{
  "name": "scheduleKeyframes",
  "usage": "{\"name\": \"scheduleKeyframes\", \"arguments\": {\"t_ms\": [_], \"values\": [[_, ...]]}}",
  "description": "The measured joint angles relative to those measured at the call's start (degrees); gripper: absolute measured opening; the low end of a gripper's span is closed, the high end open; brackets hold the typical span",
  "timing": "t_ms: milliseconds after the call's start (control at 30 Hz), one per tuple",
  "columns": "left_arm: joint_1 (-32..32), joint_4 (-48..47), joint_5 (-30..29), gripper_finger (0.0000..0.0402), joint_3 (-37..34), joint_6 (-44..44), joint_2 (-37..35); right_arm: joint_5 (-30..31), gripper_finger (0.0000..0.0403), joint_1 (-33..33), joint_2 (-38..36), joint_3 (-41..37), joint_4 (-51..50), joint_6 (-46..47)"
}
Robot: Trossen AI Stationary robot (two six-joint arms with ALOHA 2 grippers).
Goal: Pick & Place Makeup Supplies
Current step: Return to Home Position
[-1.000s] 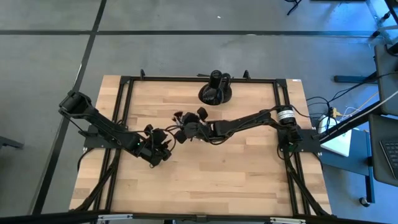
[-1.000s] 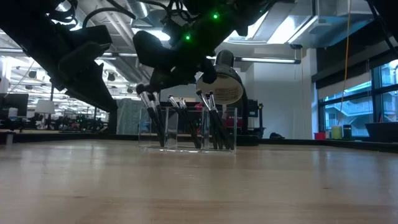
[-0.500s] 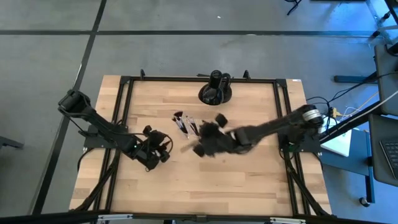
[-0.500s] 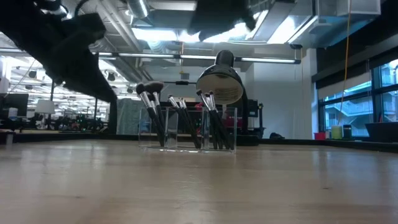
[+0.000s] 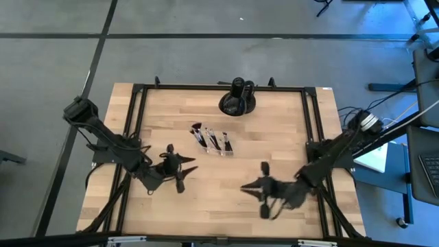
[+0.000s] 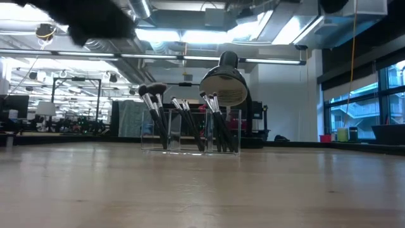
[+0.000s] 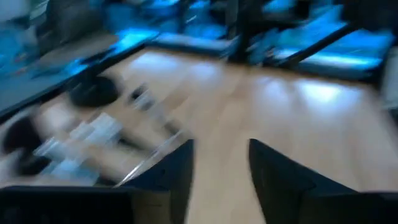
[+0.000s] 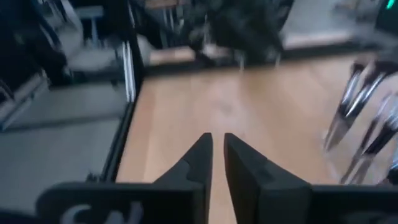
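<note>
All the makeup brushes (image 5: pixel 210 140) I could see stood heads-up in the clear organiser (image 6: pixel 190 150). It sat beyond both pairs of jaws and roughly between them, well apart from each. The left jaws hung over the bench (image 5: pixel 206 213) with their fingers apart and nothing between them. The right jaws, nearer the bench's front edge, were drawn together on nothing. I saw no loose brush near either pair (none showed on the wood in the high view). So I judged the sorting finished and the step in hand to be the return to home. The next move called only for folding each arm to rest, keeping wide of the organiser and the black rounded object (image 5: pixel 238 101) behind it.
</note>
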Motion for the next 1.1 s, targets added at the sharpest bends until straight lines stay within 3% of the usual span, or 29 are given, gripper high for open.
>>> {"name": "scheduleKeyframes", "arguments": {"t_ms": [200, 367, 600, 733, 867, 1100], "values": [[4.1, 19.2, 8.0, 0.0143, 0.0, 19.9, 1.3, 0.5, 0.003, 0.7, -15.3, -9.9, 9.1, -10.1], [12.0, 23.0, 16.4, 0.0143, 0.0, 29.1, -2.2, -4.2, 0.0029, -1.3, -30.1, -15.5, 9.4, -22.6], [29.3, 22.4, 34.9, 0.0143, 0.0, 33.7, -7.1, -6.2, 0.0029, -5.0, -49.8, -21.9, 2.6, -35.1], [38.3, 21.2, 44.2, 0.0143, 0.0, 33.6, -7.6, -13.5, 0.0029, -8.9, -60.5, -24.8, -4.8, -34.4], [45.1, 18.8, 49.9, 0.0143, 0.0, 32.4, -7.6, -18.8, 0.0029, -13.0, -69.0, -27.3, -7.9, -34.4], [50.4, 13.5, 55.4, 0.0143, 0.0, 30.9, -9.5, -19.8, 0.0029, -19.8, -77.1, -32.0, -12.4, -33.7]]}}
